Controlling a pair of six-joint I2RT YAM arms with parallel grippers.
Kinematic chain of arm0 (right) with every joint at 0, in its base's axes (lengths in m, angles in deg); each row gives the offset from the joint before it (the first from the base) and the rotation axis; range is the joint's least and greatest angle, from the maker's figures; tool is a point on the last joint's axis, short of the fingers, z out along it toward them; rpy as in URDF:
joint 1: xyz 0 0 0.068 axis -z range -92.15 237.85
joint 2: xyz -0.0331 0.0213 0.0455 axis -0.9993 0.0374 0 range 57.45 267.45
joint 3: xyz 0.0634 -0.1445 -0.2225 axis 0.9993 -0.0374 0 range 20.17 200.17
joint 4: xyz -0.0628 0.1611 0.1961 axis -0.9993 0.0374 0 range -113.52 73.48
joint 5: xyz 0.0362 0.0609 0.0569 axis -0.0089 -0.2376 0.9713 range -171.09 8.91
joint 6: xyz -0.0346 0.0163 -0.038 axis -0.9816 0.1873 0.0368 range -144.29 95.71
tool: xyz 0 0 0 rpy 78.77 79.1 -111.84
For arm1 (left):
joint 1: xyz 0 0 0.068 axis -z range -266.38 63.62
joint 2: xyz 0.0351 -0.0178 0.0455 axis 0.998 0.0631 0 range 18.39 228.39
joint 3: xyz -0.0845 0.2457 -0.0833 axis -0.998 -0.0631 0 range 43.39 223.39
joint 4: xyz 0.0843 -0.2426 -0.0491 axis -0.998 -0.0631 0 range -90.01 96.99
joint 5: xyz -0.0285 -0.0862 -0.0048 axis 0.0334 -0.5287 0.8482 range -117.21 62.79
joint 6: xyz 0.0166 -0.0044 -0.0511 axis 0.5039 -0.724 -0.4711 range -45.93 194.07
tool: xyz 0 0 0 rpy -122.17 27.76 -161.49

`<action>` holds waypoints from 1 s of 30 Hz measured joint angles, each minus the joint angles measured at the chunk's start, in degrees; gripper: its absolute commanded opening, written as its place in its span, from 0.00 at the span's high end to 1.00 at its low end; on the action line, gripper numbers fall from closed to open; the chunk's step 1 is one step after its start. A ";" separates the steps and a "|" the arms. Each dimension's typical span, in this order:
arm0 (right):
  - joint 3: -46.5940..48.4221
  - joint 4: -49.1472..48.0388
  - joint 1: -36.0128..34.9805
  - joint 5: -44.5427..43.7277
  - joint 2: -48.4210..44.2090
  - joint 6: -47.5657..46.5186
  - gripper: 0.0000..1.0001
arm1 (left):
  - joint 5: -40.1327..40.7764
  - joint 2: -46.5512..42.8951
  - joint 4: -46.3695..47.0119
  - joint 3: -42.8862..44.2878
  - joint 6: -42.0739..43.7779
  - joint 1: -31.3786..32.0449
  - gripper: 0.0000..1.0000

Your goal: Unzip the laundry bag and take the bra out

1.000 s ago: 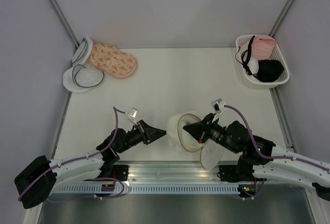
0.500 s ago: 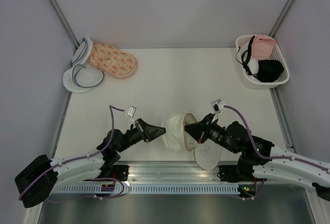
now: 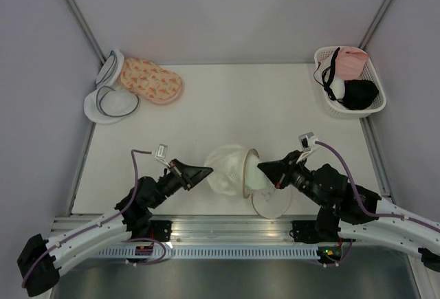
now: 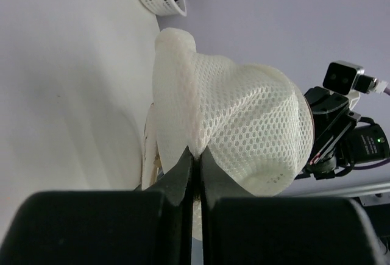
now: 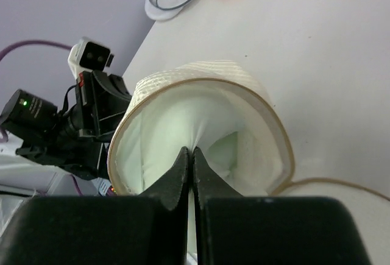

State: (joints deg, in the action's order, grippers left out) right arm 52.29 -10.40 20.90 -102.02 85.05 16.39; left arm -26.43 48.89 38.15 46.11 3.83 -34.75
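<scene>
The laundry bag (image 3: 225,167) is held unzipped on its side in the air over the table's front, its tan rim (image 3: 245,172) facing right. Its other half (image 3: 271,204) hangs from it. My left gripper (image 3: 208,170) is shut on the mesh dome (image 4: 244,119), pinching a fold at its tips (image 4: 196,154). My right gripper (image 3: 262,170) is just outside the open mouth and is shut on the pale mint bra (image 5: 161,134), pinching its fabric at the tips (image 5: 191,153). Most of the bra is still inside the tan-rimmed half (image 5: 268,113).
A white basket (image 3: 371,72) with a black bra and a pink garment stands at the back right. A pink flower-patterned pouch (image 3: 151,80) and white pouches with grey rims (image 3: 110,100) lie at the back left. The metal rail runs along the front edge.
The left gripper has pulled the mesh dome to the left. The right gripper has drawn back to the right, and the bag's mouth now faces it with the bra fabric stretched.
</scene>
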 measured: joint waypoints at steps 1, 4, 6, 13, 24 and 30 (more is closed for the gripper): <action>0.85 2.01 -0.02 -1.18 -0.59 0.00 0.99 | 1.79 -3.85 -4.07 0.00 -0.07 -0.02 0.98; 3.34 6.62 0.00 -4.98 -1.68 0.02 1.00 | 6.99 -15.10 -16.22 -0.02 -0.48 0.02 0.98; 4.72 9.38 -0.02 -7.58 -1.75 0.09 1.00 | 10.16 -21.57 -23.50 0.02 -0.70 0.11 0.98; 7.93 17.86 0.00 -17.11 -4.81 -0.02 0.99 | 15.98 -27.87 -39.39 0.04 -1.79 0.15 0.98; 21.66 29.44 0.04 -38.42 2.21 -0.20 0.99 | 15.67 -6.99 -40.72 0.81 1.51 0.15 0.15; 26.27 31.89 0.04 -45.42 12.55 -1.01 1.00 | 15.43 -3.61 -46.40 8.85 7.02 0.15 0.00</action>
State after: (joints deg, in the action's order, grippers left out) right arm 78.56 21.49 20.94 -147.44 97.59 15.39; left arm -11.00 45.29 -8.26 54.96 10.85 -34.59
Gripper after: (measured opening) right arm 0.010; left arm 0.993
